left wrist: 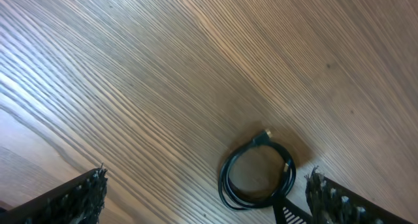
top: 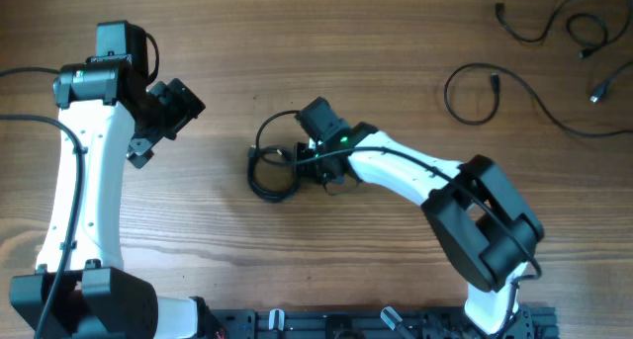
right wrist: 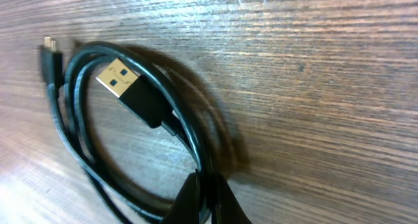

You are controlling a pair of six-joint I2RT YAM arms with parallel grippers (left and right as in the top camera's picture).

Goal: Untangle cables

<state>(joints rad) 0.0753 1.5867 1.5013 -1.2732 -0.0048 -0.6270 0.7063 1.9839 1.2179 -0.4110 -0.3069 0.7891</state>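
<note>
Bundle, overhead view: coiled cable bundle (top: 259,184) lies at centre of wooden table (top: 376,42); right gripper (top: 299,159) meets its right edge.
Strands, overhead view: loose cable strands (top: 448,90) far right, well apart from the coiled cable bundle.
Left wrist view: left gripper (left wrist: 206,185) spread wide, holding nothing.
Right wrist view: right gripper pinched onto one strand of the coil; USB-A plug (right wrist: 127,87) lies across the coil.
</note>
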